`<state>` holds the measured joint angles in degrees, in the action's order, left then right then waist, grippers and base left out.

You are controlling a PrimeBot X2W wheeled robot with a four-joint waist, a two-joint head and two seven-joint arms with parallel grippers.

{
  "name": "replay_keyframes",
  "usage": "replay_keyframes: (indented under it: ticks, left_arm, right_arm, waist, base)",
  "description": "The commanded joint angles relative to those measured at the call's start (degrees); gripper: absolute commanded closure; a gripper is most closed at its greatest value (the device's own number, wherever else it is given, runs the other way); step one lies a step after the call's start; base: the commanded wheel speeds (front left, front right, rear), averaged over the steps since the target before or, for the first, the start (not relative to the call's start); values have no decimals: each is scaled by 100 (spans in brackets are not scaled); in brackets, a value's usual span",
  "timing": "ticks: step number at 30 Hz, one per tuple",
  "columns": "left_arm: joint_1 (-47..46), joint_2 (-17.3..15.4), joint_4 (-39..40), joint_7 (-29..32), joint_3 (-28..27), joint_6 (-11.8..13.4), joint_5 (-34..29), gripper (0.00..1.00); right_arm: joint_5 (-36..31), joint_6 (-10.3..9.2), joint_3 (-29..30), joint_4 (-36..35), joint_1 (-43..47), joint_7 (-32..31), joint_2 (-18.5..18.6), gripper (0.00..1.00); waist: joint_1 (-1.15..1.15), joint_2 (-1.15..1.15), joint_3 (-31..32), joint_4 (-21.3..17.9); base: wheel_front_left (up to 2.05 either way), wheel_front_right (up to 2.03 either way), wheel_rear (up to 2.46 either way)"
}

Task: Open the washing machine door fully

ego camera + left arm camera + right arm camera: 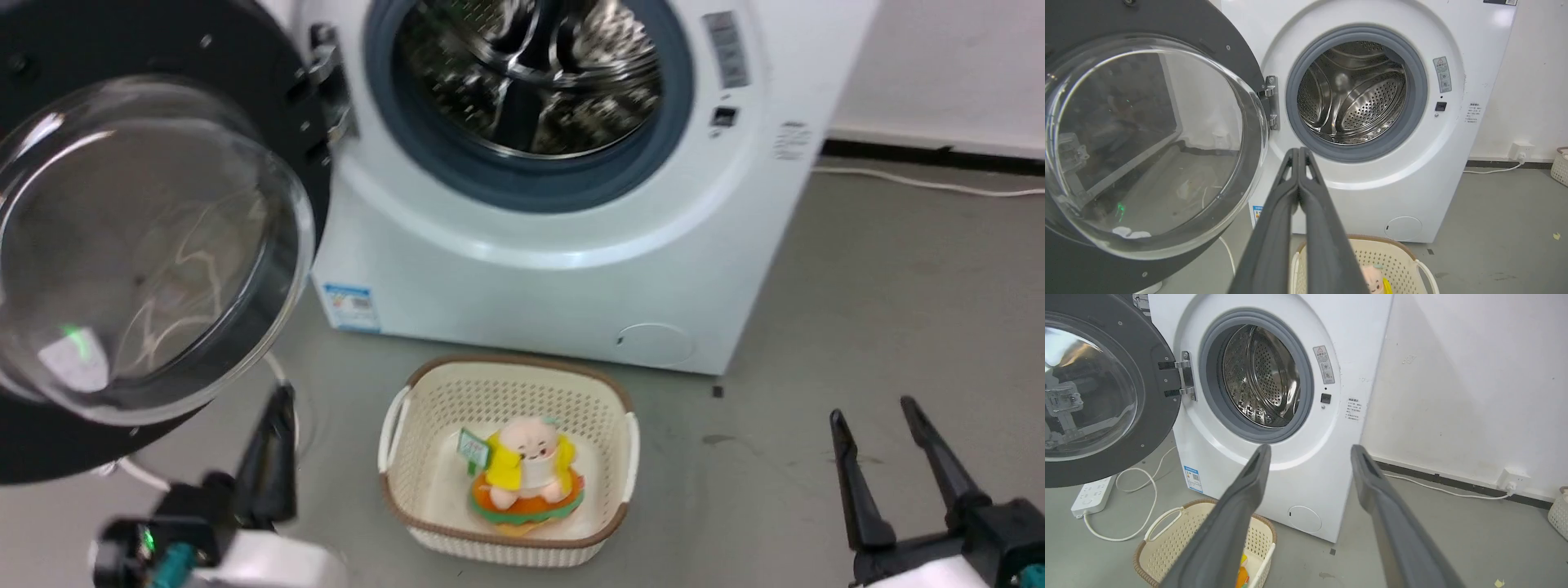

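The door [155, 245] is hanging wide open on its hinge [331, 82], left of the drum [531, 65]. The left end effector [1298, 153] is pointing at the machine [571, 286], fingers pressed together and empty. The right end effector [1309, 451] is hovering with fingers spread wide.

We can read no word or number anywhere; every print is too small or too blurred. On the white front of the washing machine [1331, 326], right of the drum opening, we see a narrow grey warning label [1324, 364] with a red triangle sign at its top. Lower, towards the front's right edge, stands a small block of dark print [1353, 409]. A blue-and-white sticker [1193, 478] sits near the front's lower left corner. The plush toy [526, 469] carries a small green tag [472, 451].
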<state>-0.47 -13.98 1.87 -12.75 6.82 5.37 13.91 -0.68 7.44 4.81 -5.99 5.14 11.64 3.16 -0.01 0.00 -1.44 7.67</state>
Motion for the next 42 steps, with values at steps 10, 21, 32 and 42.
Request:
replay_keyframes:
  ticks: [10, 21, 32, 42]
  left_arm:
    - [662, 291, -191, -28, 453, 259, -255, 0]
    - [770, 340, -549, -86, 637, 257, -287, 0]
    - [724, 387, -695, -92, 636, 228, -142, 100]
    - [674, 446, -659, 18, 549, 171, -232, 100]
  right_arm:
    - [266, 5, -221, 190, 364, 5, -27, 0]
    - [327, 5, -233, 384, 441, 96, -28, 0]
    - [337, 0, -234, 508, 383, 115, -3, 100]
    - [315, 0, -247, 514, 315, 12, -3, 100]
  waist:
    - [1, 0, 314, -576]
    - [1, 0, 344, -664]
    - [2, 0, 308, -615]
    - [2, 0, 295, -626]
  base:
    - [0, 0, 0]
    - [0, 0, 0]
    - [0, 0, 0]
    - [0, 0, 0]
